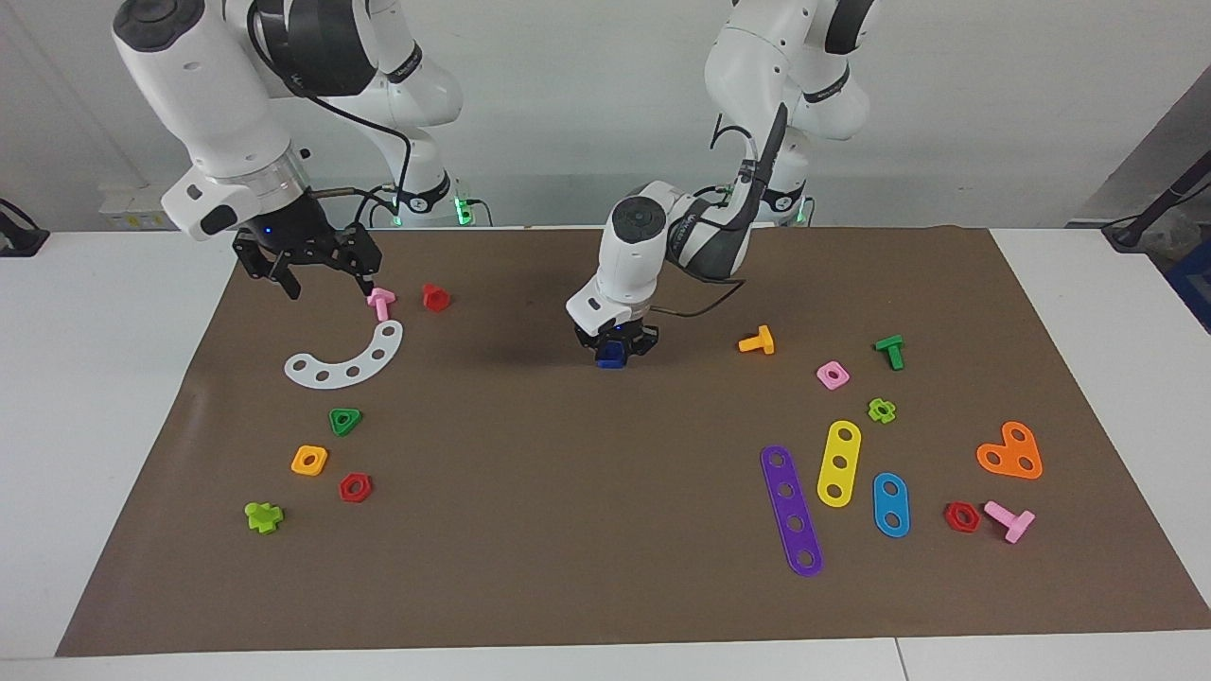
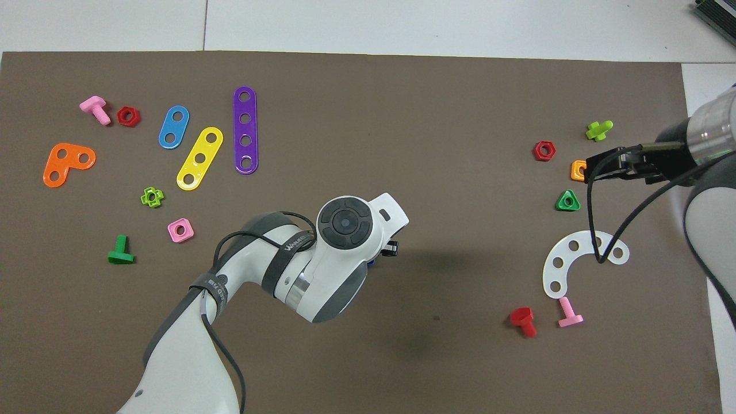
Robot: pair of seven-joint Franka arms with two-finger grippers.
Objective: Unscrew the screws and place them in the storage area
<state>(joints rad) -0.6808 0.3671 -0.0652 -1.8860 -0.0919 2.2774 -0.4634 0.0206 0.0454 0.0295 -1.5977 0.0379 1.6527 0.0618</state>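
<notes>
Over the counter (image 1: pixel 605 567), toward the right arm's end from the blue screw (image 1: pixel 611 355), the right gripper (image 1: pixel 312 274) hangs with jaws wide open and empty; the left gripper (image 1: pixel 617 345) clamps that screw mid-counter

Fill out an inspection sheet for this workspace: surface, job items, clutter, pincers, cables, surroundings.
Surface: brown mat covering a white table; flat, no spills seen.
Job's things: blue screw in the left pincer, low over the mat's middle.
Clutter: white curved plate, pink bolt and red bolt toward the right arm's end; purple strip, yellow strip, blue strip and orange heart plate toward the left arm's end; small nuts scattered at both ends.
Pincers: left pincer shut on the blue screw; right pincer open, raised over the mat.
Cables: black cable hanging from the right arm over the white curved plate.
Surroundings: white wall; black stand and blue crate beside the table.
</notes>
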